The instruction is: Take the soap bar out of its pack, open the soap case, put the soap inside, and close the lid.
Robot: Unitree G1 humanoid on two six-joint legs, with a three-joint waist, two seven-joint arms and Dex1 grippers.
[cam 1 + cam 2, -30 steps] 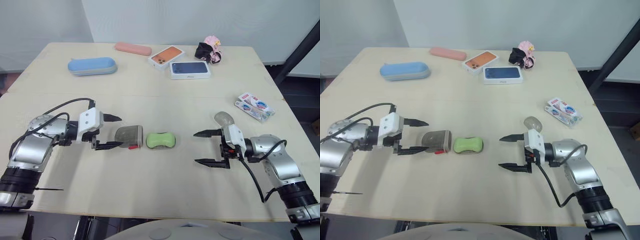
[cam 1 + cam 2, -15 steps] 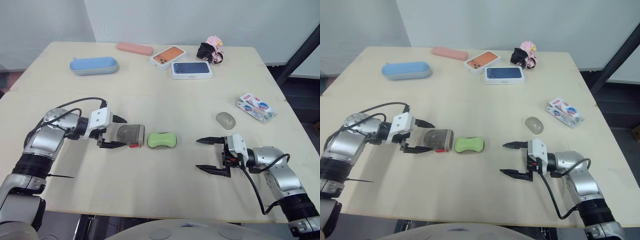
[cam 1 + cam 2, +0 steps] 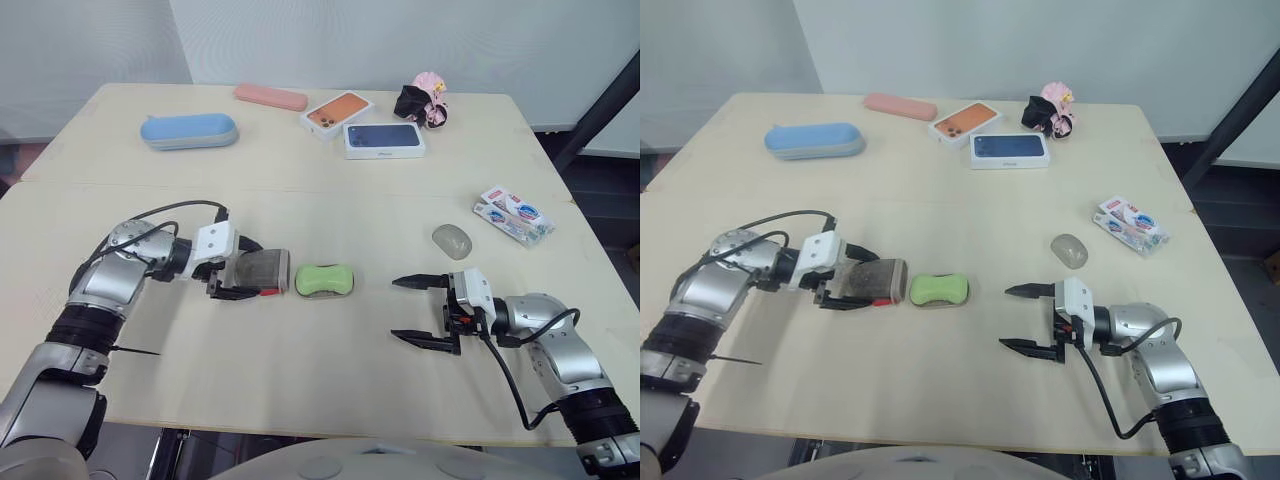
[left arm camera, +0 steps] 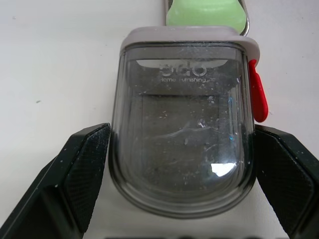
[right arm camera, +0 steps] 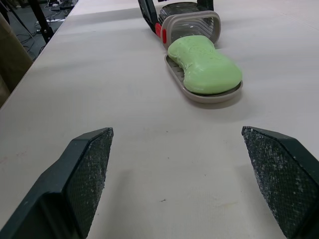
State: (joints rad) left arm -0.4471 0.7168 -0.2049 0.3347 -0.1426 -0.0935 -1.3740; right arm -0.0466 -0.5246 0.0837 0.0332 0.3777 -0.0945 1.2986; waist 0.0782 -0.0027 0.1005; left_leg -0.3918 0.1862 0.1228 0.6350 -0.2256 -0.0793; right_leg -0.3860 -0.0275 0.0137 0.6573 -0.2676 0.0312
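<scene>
A green soap bar (image 3: 323,280) lies on the shallow base of the soap case (image 5: 199,96) in the middle of the table. The case's clear grey lid (image 3: 260,270) with a red latch (image 4: 257,97) rests against the base's left end, hollow side toward the soap. My left gripper (image 3: 257,271) is open, one finger (image 4: 84,169) along each side of the lid, close to or touching it. My right gripper (image 3: 394,308) stands open to the right of the soap, with nothing between its fingers. The soap pack (image 3: 510,213) lies at the right edge.
A grey oval object (image 3: 451,240) sits just behind my right gripper. Along the far side are a blue case (image 3: 189,131), a pink case (image 3: 270,97), an orange phone box (image 3: 335,112), a dark blue phone box (image 3: 384,140) and a pink-and-black bundle (image 3: 420,100).
My left gripper has slid right until its fingers flank the lid. The right gripper drew back toward the table's front early on, uncovering the grey oval object, then stayed still.
</scene>
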